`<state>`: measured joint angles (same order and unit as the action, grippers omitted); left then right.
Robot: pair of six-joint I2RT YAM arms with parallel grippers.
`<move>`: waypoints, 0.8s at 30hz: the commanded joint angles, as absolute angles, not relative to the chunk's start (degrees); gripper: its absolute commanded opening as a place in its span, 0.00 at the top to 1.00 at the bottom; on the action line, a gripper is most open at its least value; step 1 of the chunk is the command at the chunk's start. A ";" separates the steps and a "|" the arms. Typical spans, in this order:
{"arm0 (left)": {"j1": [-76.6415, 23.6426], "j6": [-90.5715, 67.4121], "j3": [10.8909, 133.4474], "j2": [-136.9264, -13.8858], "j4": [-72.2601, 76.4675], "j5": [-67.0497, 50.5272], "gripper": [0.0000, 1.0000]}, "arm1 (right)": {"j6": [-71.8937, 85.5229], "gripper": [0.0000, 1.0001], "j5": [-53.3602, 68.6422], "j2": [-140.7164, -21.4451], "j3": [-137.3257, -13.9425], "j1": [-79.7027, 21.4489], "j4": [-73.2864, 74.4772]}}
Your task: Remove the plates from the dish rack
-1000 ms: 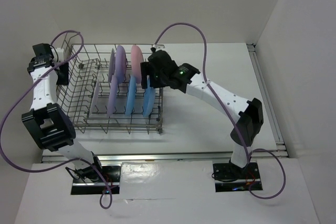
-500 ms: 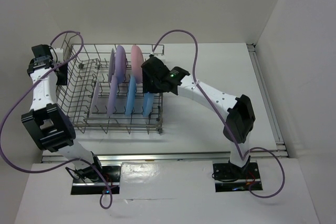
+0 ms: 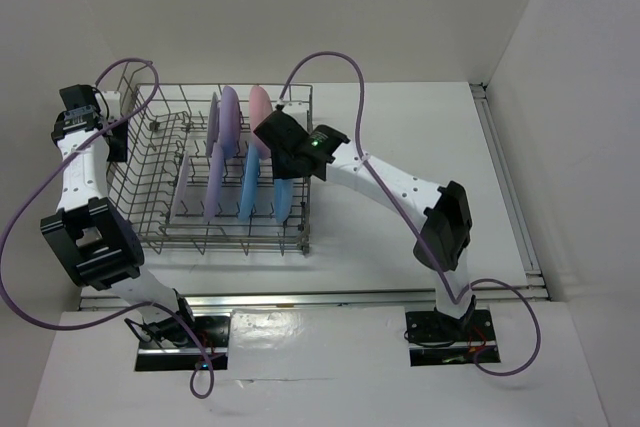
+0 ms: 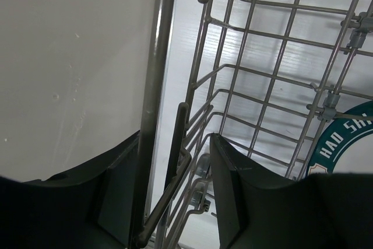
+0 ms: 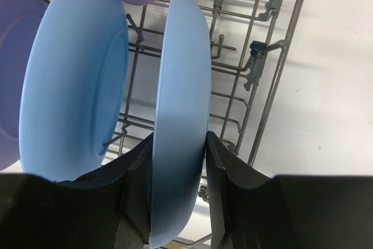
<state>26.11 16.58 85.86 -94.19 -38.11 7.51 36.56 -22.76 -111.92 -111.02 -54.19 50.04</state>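
The white surface (image 3: pixel 400 117) carries the grey wire rack (image 3: pixel 225 243), which stands directly on its left half, close to the left wall. A metal rail (image 3: pixel 505 187) runs along the surface's right edge, from far to near.

1. A large rectangular grey metal wire dish rack (image 3: pixel 140 177) stands flat, with rows of upright tines and taller wire sides.
2. 7 round shallow plates stand on edge between its tines, in 2 rows.
3. Far row: 2 lavender plates (image 3: pixel 229 115) close together, with 1 pink plate (image 3: pixel 260 107) on their right.
4. Near row, from the rack's left: a white plate (image 3: pixel 181 187), a lavender plate (image 3: pixel 212 185), a pastel blue plate (image 3: pixel 248 185), and a second pastel blue plate (image 3: pixel 284 197) nearest the rack's right side.
5. That rightmost plate's rim sits pinched in the right gripper (image 5: pixel 179 144).
6. A white plate with a dark teal lettered rim (image 4: pixel 344 138) shows through the rack's wires; its slot is unclear.
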 commanded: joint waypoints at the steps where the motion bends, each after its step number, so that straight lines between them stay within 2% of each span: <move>1: 26.63 17.92 85.17 -93.60 -35.24 5.54 0.41 | 36.04 1.00 -27.23 -108.82 -115.57 -55.72 48.34; 10: 27.16 17.93 85.69 -94.13 -35.24 5.02 0.42 | 34.81 1.00 -35.58 -107.75 -122.51 -56.87 51.77; 24: 27.16 17.93 85.69 -93.60 -35.77 4.48 0.45 | 32.96 1.00 -45.08 -98.09 -117.43 -54.50 53.00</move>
<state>26.61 16.78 85.86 -94.19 -37.04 5.61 32.71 -40.14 -101.71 -118.41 -55.96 55.94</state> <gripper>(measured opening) 0.557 0.236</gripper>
